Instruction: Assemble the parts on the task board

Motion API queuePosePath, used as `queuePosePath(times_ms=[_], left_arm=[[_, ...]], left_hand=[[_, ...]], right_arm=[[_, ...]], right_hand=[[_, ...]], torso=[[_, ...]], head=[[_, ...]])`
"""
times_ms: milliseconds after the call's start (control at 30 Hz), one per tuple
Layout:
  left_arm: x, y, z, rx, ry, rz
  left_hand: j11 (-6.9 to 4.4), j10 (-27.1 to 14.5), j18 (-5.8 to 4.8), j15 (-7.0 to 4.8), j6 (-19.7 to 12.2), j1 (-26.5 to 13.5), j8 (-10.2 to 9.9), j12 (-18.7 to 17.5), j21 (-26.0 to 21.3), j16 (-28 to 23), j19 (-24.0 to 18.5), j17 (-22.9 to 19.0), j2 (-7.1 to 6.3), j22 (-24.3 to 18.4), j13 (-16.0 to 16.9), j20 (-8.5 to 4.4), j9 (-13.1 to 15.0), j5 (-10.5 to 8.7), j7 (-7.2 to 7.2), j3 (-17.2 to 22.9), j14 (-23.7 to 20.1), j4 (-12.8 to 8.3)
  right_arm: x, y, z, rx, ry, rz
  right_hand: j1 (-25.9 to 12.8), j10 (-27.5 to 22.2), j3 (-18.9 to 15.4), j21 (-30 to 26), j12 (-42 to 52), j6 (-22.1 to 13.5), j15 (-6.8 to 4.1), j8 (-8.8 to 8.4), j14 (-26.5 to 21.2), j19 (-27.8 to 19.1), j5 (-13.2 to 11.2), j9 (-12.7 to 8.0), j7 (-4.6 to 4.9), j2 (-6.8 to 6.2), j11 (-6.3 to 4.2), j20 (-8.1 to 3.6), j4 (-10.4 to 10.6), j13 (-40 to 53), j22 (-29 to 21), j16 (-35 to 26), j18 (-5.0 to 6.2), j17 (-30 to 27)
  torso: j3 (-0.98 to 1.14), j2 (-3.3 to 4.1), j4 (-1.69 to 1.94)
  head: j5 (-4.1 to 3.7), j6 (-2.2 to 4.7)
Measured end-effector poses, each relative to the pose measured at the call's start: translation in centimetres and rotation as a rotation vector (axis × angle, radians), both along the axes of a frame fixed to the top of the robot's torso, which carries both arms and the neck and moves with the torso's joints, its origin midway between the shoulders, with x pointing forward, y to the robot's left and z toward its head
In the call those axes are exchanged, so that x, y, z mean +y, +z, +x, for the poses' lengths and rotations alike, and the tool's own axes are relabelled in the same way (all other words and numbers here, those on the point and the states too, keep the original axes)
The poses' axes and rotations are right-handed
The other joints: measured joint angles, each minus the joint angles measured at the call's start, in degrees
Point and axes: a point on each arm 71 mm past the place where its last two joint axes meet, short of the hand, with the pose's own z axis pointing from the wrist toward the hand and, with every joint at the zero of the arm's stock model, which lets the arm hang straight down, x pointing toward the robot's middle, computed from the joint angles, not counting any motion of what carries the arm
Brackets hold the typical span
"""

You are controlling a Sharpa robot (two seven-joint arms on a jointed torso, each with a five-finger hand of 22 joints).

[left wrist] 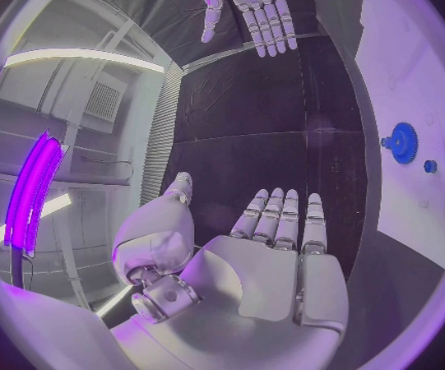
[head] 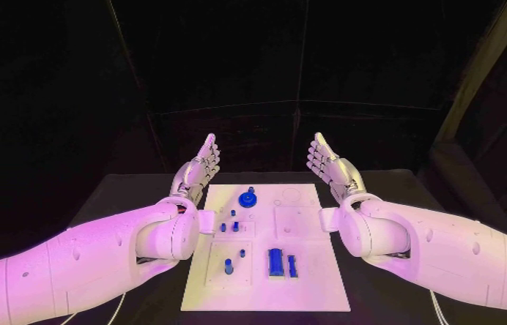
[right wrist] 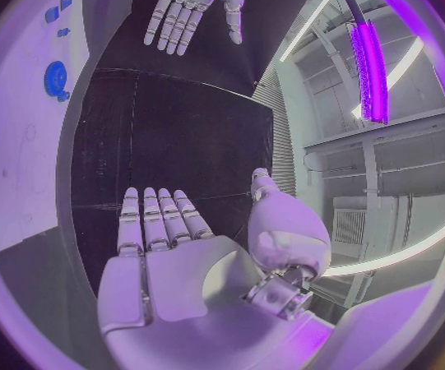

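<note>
Flanking the board (head: 317, 281), left hand (head: 198, 167) and right hand (head: 332, 165) hover, fingers released, likely keeping the parts (head: 277, 262) reachable.

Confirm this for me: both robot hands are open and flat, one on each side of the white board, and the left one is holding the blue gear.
One detail is wrong. The left robot hand holds nothing; the head view shows the blue gear lying on the white board, apart from it. The rest stands: the left and right robot hand are open, fingers straight, one at each side of the board.
</note>
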Motion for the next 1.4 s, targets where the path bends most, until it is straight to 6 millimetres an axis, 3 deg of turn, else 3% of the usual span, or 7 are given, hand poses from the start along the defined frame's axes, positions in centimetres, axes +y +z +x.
queuePosePath(times_ms=[167, 433, 700, 800, 967, 1067, 1400], left_arm=[[0.15, 0.15, -0.09, -0.019, 0.029, 0.024], [0.29, 0.25, -0.08, -0.032, 0.048, 0.041], [0.35, 0.28, -0.08, -0.037, 0.055, 0.047], [0.35, 0.29, -0.08, -0.037, 0.057, 0.048], [0.36, 0.30, -0.08, -0.038, 0.058, 0.050], [0.37, 0.30, -0.08, -0.039, 0.059, 0.050], [0.38, 0.30, -0.08, -0.039, 0.059, 0.051]], left_hand=[[-0.32, -3.2, -0.89, -0.14, -3.1, -4.3, 0.0, -0.2, 0.0, -0.5, -2.3, -0.2, 0.01, -2.7, 0.0, -2.29, 0.0, 0.00, -0.17, -1.0, -2.9, -0.1], [-0.49, -7.0, -0.88, -0.23, -6.7, -9.4, 0.0, -0.2, 0.0, -0.7, -4.5, -0.3, 0.01, -4.9, 0.0, -3.91, 0.0, 0.00, -0.26, -1.4, -6.3, 0.0], [-0.47, -9.7, -0.91, -0.24, -9.2, -13.1, 0.0, -0.2, 0.0, -0.7, -7.5, -0.3, 0.00, -5.5, 0.0, -4.07, 0.0, 0.00, -0.37, -1.7, -8.5, 0.0], [-0.48, -10.5, -1.77, -0.24, -10.0, -14.1, 0.0, -0.2, 0.0, -0.7, -9.0, -0.3, -0.13, -5.6, 0.0, -4.09, 0.0, 0.00, -0.29, -1.7, -9.3, 0.0], [-0.52, -16.9, -1.79, -0.24, -16.1, -22.3, 0.0, -0.2, 0.0, -0.7, -11.3, -0.3, -0.02, -5.7, 0.0, -4.27, 0.0, 0.00, -0.28, -1.7, -15.1, 0.0], [-0.52, -16.9, -1.78, -0.24, -16.1, -22.5, 0.0, -0.2, 0.0, -0.7, -11.3, -0.3, -0.05, -5.7, 0.0, -4.27, 0.0, 0.00, -0.28, -1.7, -15.1, 0.0], [-0.52, -16.9, -1.77, -0.24, -16.1, -22.5, 0.0, -0.2, 0.0, -0.7, -11.3, -0.3, -0.05, -5.7, 0.0, -4.27, 0.0, 0.00, -0.28, -1.7, -15.1, 0.0]], right_arm=[[-0.17, 0.04, -0.05, -0.001, -0.030, 0.000], [-0.33, 0.05, -0.05, -0.001, -0.052, -0.001], [-0.39, 0.05, -0.05, -0.001, -0.061, -0.002], [-0.40, 0.05, -0.05, -0.002, -0.062, -0.002], [-0.40, 0.06, -0.05, -0.002, -0.064, -0.002], [-0.41, 0.05, -0.05, -0.002, -0.065, -0.002], [-0.42, 0.05, -0.05, -0.001, -0.066, -0.001]], right_hand=[[-5.1, -3.7, 0.1, 0.0, -0.2, -3.2, -0.04, 0.00, -3.8, -3.6, -0.4, -0.1, -0.32, -0.01, -0.17, -0.79, -0.1, 0.0, -0.1, 0.0, -1.29, -0.1], [-10.7, -7.8, 0.1, 0.0, -0.2, -6.9, -0.10, 0.00, -8.0, -7.8, -0.5, -0.2, -0.50, -0.01, -0.19, -1.26, -0.1, 0.0, -0.1, 0.0, -1.27, -0.2], [-15.1, -10.9, 0.1, 0.0, -0.2, -9.5, -0.16, 0.00, -11.2, -10.8, -0.5, -0.2, -0.50, -0.01, -0.26, -1.45, -0.1, 0.0, -0.1, 0.0, -2.16, -0.2], [-16.3, -11.8, 0.1, 0.0, -0.2, -10.3, -0.03, 0.00, -12.0, -11.6, -0.5, -0.2, -0.54, 0.00, -0.28, -1.44, -0.1, 0.0, -0.1, 0.0, -2.16, -0.2], [-21.1, -17.6, 0.1, 0.0, -0.2, -15.9, -0.08, 0.00, -18.0, -17.4, -0.5, -0.2, -0.56, -0.07, -0.29, -1.41, -0.1, 0.0, -0.1, 0.0, -2.16, -0.2], [-25.9, -18.9, 0.1, 0.0, -0.2, -16.5, -0.10, 0.00, -19.4, -18.6, -0.5, -0.2, -0.58, -0.01, -0.27, -1.45, -0.1, 0.0, -0.1, 0.0, -2.15, -0.2], [-26.0, -18.9, 0.1, 0.0, -0.2, -16.5, -0.10, 0.00, -19.4, -18.6, -0.5, -0.2, -0.58, -0.10, -0.27, -1.45, -0.1, 0.0, -0.1, 0.0, -2.14, -0.2]], torso=[[0.00, -0.01, 0.01], [0.00, -0.01, 0.02], [0.01, -0.01, 0.02], [0.00, -0.02, 0.02], [0.00, -0.01, 0.02], [0.00, -0.02, 0.02], [0.00, -0.02, 0.02]], head=[[0.00, 0.01], [0.00, 0.01], [0.00, 0.01], [0.00, 0.01], [0.01, 0.01], [0.01, 0.01], [0.01, 0.01]])
